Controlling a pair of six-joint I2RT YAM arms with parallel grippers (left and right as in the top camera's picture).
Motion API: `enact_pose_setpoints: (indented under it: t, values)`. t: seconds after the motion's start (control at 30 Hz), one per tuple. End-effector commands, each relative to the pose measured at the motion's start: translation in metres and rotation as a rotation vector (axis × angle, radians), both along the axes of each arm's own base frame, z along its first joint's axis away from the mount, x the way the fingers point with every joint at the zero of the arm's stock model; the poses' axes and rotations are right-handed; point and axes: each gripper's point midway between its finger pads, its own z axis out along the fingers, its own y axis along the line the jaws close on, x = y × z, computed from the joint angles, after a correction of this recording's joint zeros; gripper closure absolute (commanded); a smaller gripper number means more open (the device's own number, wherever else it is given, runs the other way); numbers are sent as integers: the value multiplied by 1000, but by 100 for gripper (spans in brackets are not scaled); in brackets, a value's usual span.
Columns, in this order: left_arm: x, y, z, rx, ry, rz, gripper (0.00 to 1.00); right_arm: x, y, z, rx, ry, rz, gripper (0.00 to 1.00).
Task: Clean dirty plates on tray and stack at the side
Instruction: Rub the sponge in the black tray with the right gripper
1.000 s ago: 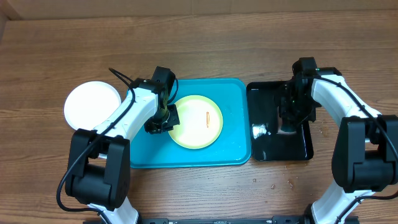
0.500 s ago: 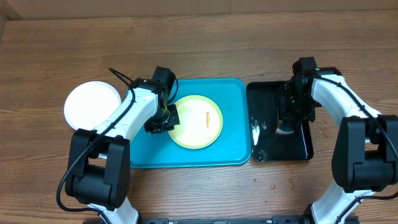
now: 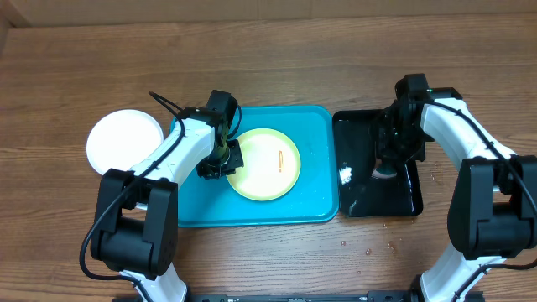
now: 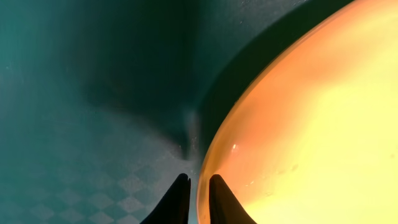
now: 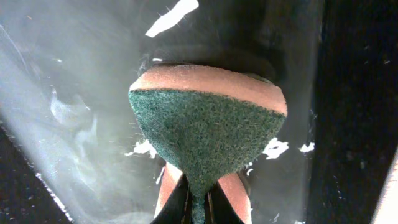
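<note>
A yellow-green plate with a small orange smear lies on the turquoise tray. My left gripper sits at the plate's left rim. In the left wrist view the left gripper is shut on the plate, its rim between the two fingertips, with the tray beneath. A white plate rests on the table left of the tray. My right gripper hangs over the black tray. In the right wrist view the right gripper is shut on a green-and-orange sponge.
A glossy black tray stands right of the turquoise one, wet with water that reflects white light; its wet floor shows under the sponge. A few droplets speckle the wooden table near the front right.
The right gripper has closed on the sponge over the black tray, and the white glare on the water there has changed shape. The left gripper and yellow-green plate have stayed in place.
</note>
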Motion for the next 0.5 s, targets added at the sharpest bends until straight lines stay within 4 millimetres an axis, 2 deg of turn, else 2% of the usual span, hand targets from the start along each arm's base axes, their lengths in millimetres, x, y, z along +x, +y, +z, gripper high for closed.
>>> enact_pose_setpoints:
  t: [0.0,0.17,0.27,0.47]
  values:
    - [-3,1,-7,17,13,-26,89,18,3,22,11,-72,5,96]
    - [-3,1,-7,17,13,-26,96,21,3,41,11,-67,10,96]
    - [-2,-1,-7,9,11,-25,96,21,3,52,13,-62,35,96]
    - [1,-2,-7,0,-3,-25,96,21,3,56,13,-56,35,96]
